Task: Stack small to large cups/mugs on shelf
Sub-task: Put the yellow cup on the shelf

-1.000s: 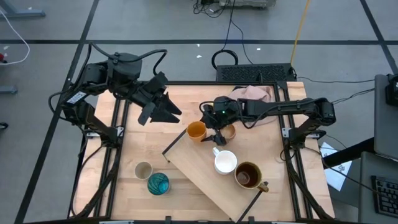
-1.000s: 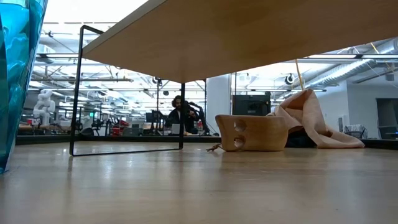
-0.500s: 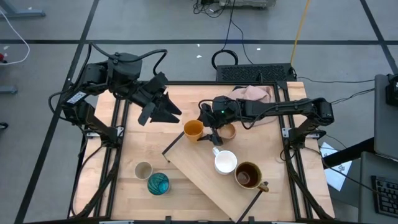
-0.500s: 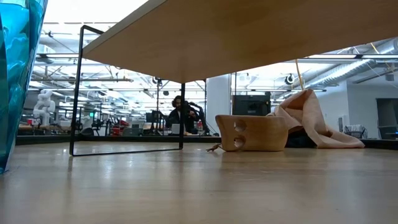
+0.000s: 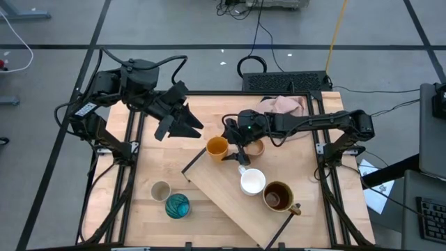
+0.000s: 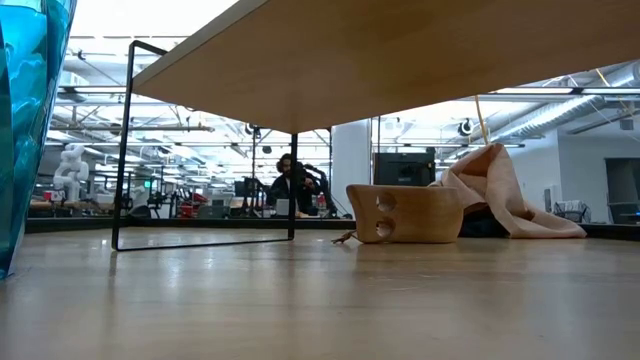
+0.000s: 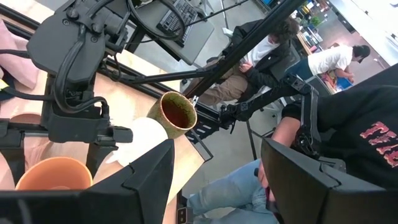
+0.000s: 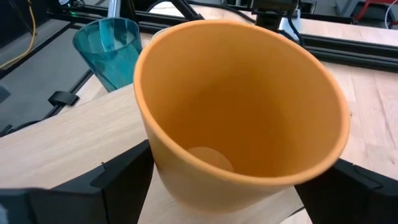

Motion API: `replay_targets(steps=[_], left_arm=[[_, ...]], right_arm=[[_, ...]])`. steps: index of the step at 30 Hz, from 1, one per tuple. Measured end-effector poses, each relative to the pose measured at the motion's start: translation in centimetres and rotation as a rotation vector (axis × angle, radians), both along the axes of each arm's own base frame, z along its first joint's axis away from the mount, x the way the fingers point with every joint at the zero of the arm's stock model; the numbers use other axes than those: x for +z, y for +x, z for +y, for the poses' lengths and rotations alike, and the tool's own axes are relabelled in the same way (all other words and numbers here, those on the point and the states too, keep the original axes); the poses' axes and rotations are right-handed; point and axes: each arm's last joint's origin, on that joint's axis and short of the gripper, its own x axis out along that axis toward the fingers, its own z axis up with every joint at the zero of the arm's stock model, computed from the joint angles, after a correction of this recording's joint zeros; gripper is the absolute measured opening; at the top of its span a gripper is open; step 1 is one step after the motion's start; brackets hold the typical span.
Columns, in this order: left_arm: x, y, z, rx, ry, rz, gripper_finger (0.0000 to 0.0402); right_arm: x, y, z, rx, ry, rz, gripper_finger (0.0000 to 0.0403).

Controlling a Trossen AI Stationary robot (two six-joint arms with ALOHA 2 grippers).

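Since 1 second ago your right gripper (image 5: 232,148) has shifted the orange cup (image 5: 217,146) slightly toward the left arm. Largest first: the counter (image 5: 155,157) carries the shelf (image 5: 230,202); the cup sits at its far corner. Right fingers are open at its wall. Likely rigid, light, smooth: hold the rim firmly. Left gripper (image 5: 182,124) waits, fingers open.
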Motion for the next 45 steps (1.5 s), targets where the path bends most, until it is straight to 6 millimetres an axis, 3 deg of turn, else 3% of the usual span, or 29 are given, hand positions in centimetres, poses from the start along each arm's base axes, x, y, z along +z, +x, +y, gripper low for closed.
replay_targets(steps=[7,37,45], left_arm=[[0.0,-0.01,0.0,0.0,0.0,0.0,0.0239],[0.0,0.0,0.0,0.001,-0.001,0.001,0.0239],[0.0,-0.01,0.0,0.002,-0.002,0.001,0.0239]], right_arm=[[-0.16,-0.13,0.01,0.021,-0.012,0.015,0.0356],[-0.6,-0.46,-0.17,0.044,-0.085,0.051,0.036],[-0.57,-0.42,-0.25,0.03,-0.099,0.047,0.0394]])
